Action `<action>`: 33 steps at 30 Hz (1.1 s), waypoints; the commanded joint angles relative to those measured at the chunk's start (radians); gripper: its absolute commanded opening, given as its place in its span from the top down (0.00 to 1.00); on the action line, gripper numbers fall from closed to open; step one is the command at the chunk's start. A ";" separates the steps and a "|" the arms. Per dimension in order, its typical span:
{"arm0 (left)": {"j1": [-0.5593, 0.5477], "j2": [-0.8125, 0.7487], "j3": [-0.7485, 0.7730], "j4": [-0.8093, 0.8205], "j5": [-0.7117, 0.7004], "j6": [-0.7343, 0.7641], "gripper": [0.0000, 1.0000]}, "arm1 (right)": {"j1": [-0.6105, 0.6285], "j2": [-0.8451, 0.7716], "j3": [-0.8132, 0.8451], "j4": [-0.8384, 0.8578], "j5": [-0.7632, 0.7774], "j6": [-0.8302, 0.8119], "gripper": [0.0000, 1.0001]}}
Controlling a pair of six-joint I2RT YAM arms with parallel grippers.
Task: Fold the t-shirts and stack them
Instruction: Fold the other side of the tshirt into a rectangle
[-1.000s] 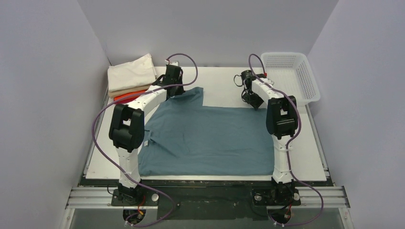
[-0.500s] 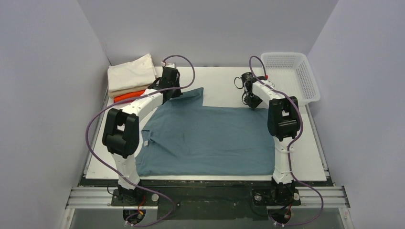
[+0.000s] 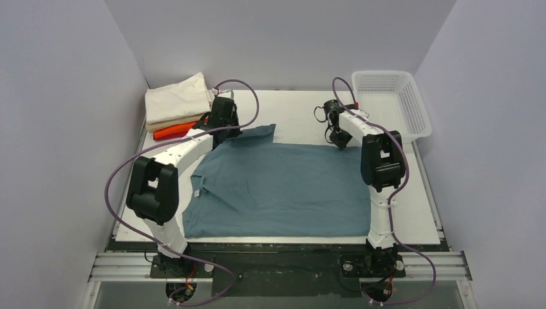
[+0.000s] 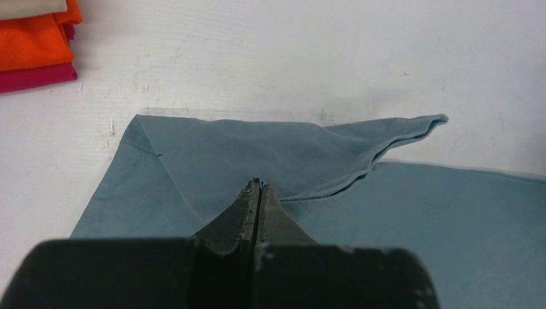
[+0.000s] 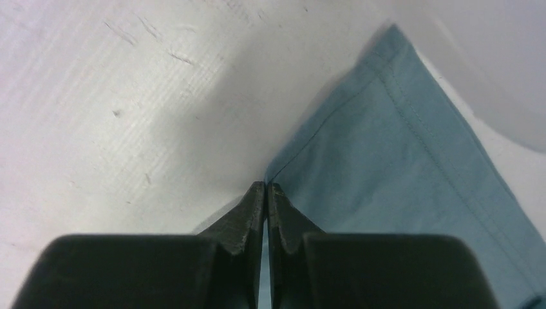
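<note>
A: As things lie now, where is the teal t-shirt?
B: Spread flat on the table, left of the basket and nearer. Folded stack: far left of the basket.
A: Claws?
B: Left gripper clenched on a raised fold of the shirt. Right gripper clenched on the far edge, just left of the corner closest to the basket.

I've got the white table carrying the teal t-shirt spread flat, a folded stack far-left, a mesh basket far-right.
</note>
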 commanded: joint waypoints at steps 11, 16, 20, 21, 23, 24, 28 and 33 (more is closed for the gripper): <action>-0.090 -0.409 -0.373 0.030 -0.056 -0.096 1.00 | 0.105 -0.314 -0.274 0.004 0.068 -0.091 1.00; -0.140 -0.573 -0.451 -0.069 -0.118 -0.207 1.00 | 0.127 -0.407 -0.370 0.013 0.101 -0.107 1.00; -0.177 -0.698 -0.498 -0.139 -0.145 -0.291 1.00 | 0.157 -0.493 -0.443 0.028 0.120 -0.118 1.00; -0.184 -0.715 -0.506 -0.157 -0.152 -0.304 1.00 | 0.161 -0.505 -0.465 0.032 0.121 -0.120 1.00; -0.198 -0.767 -0.515 -0.211 -0.168 -0.332 1.00 | 0.174 -0.532 -0.493 0.035 0.133 -0.121 1.00; -0.202 -0.799 -0.519 -0.252 -0.173 -0.353 1.00 | 0.180 -0.551 -0.510 0.036 0.140 -0.121 1.00; -0.205 -0.905 -0.541 -0.358 -0.166 -0.410 1.00 | 0.187 -0.606 -0.560 0.036 0.165 -0.117 1.00; -0.208 -1.012 -0.551 -0.428 -0.127 -0.451 1.00 | 0.201 -0.664 -0.612 0.039 0.172 -0.115 1.00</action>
